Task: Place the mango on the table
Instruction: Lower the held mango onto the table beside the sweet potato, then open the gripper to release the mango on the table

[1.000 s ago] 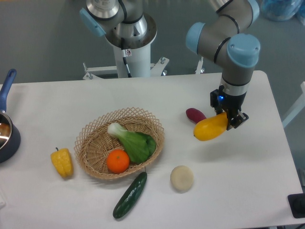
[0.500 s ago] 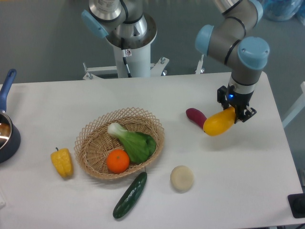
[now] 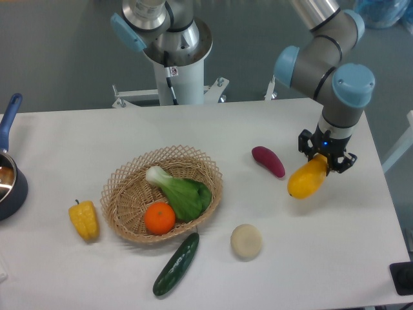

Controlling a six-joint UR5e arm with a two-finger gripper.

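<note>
The mango [image 3: 305, 181] is a glossy yellow-orange oval, held tilted at the right side of the white table [image 3: 335, 245]. My gripper [image 3: 325, 161] is shut on the mango's upper right end and points down from above. The mango hangs low over the table; I cannot tell whether its lower end touches the surface. A purple sweet potato [image 3: 268, 161] lies just left of it.
A wicker basket [image 3: 124, 187] at centre left holds a bok choy [image 3: 182, 192] and an orange [image 3: 159, 218]. A yellow bell pepper [image 3: 84, 219], a cucumber [image 3: 176, 263] and a pale round thing [image 3: 246, 241] lie on the table. A blue pot [image 3: 8, 177] stands at the left edge.
My gripper has carried the mango to the right, away from the sweet potato, which now shows whole. The mango has turned more upright.
</note>
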